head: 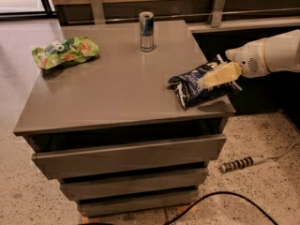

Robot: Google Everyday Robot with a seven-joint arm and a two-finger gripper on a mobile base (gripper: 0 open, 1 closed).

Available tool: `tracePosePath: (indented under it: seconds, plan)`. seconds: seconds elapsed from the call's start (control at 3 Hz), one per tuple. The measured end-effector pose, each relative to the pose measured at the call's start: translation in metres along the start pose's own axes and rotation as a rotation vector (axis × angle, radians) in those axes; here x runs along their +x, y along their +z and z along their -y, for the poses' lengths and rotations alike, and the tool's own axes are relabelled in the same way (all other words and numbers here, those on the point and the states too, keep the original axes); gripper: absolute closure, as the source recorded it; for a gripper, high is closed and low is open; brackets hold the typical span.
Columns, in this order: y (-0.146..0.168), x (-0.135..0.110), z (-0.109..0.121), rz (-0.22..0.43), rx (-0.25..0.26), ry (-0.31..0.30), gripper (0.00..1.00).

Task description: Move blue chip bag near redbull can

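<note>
- We see the end effector [221, 75] at the right edge of the desk [112, 93], close to the front right corner. It reaches in from the right on a white arm [276, 55].
- Its cream-coloured tip lies over the right end of the blue chip bag [193, 83] and overlaps the bag in this view. We cannot tell whether the end effector is apart, together or clamped on the bag.
- The blue chip bag lies on the front right part of the desk. It is crinkled, its white lettering faces up, and its right end is at the desk's edge under the end effector.
- The redbull can [146, 31] stands upright near the back edge of the desk, a little right of the middle. It is well apart from the blue chip bag, which lies to its right and nearer the front.
- A green snack bag [65, 51] with orange and white print lies at the back left of the desk, well apart from both the can and the blue chip bag.
- The desk is grey, with three drawer fronts [126, 156] stacked below its top.
- On the speckled floor [28, 200] to the right of the desk lies a power strip [241, 163], and a black cable [220, 198] curves across the floor in front of the desk.
- Behind the desk we see a wooden panel with two metal brackets [97, 6].
</note>
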State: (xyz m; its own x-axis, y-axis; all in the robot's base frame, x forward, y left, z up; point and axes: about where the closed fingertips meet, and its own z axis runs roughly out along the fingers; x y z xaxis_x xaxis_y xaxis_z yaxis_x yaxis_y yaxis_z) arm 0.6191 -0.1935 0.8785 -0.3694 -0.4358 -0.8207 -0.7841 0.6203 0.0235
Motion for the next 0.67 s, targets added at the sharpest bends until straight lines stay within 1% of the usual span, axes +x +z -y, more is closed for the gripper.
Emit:
tracePosePath:
  seconds: [0.33,0.67]
  plan:
    - [0.019,0.007,0.000,-0.003,0.025,0.064,0.00]
    - [0.031,0.016,-0.007,-0.048,0.048,0.083,0.02]
